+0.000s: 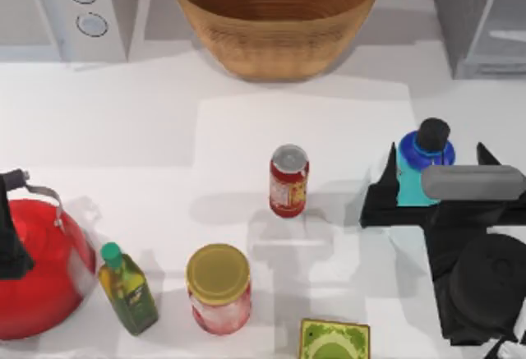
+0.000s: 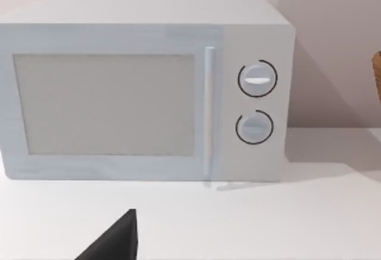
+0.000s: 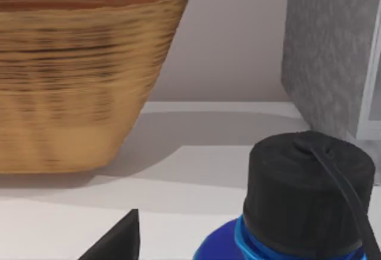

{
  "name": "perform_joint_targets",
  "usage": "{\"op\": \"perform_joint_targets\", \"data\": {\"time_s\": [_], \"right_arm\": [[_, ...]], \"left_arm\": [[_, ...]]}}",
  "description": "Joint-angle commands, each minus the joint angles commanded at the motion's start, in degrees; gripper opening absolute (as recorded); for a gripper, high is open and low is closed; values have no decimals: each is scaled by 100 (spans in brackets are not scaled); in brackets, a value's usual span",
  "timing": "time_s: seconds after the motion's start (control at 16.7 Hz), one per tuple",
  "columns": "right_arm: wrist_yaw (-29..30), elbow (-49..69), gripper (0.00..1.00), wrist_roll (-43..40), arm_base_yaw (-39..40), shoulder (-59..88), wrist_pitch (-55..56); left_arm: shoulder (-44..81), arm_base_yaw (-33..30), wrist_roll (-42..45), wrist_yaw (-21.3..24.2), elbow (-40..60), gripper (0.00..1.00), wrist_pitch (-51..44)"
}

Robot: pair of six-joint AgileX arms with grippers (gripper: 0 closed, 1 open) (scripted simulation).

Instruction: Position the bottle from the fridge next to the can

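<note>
Kettle: you see the red kettle (image 1: 37,281) at the table's left edge, partly cut off by the top view's border.
Microwave: the white microwave (image 1: 70,10) stands at the far left corner. In the left wrist view its door and two knobs (image 2: 257,102) face the camera, with bare white table (image 2: 250,218) in front of it.
Left gripper: one dark fingertip (image 2: 113,242) shows in the left wrist view, touching nothing. You cannot tell if the fingers are open or closed.
Front row: the olive oil bottle (image 1: 127,287), the yellow-lidded jar (image 1: 219,287) and a green box (image 1: 334,341) stand near the front edge, the box cut off by it.
Basket: the woven bowl (image 1: 277,16) sits at the far middle.
Open room: between the basket and the front row you have a wide free surface left of the can.
Can: the red can (image 1: 288,180) stands upright near the table's middle.
Bottle: the blue bottle (image 1: 421,166) stands upright to the right of the can, apart from it, with a free gap between.
Right gripper: the right gripper (image 1: 427,180) is around the bottle, one finger on each side. The fingers are open, not closed on its body.
Fridge: the grey fridge (image 1: 481,18) is at the far right corner, well behind the bottle.
</note>
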Motion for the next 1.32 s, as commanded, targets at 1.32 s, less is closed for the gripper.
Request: {"op": "perform_joint_targets", "data": {"time_s": [1.32], "right_arm": [[-3216,-1227,100,-43,-3096,-8820,-7289]], "left_arm": [[0,0,0,0,0,100,0]]}}
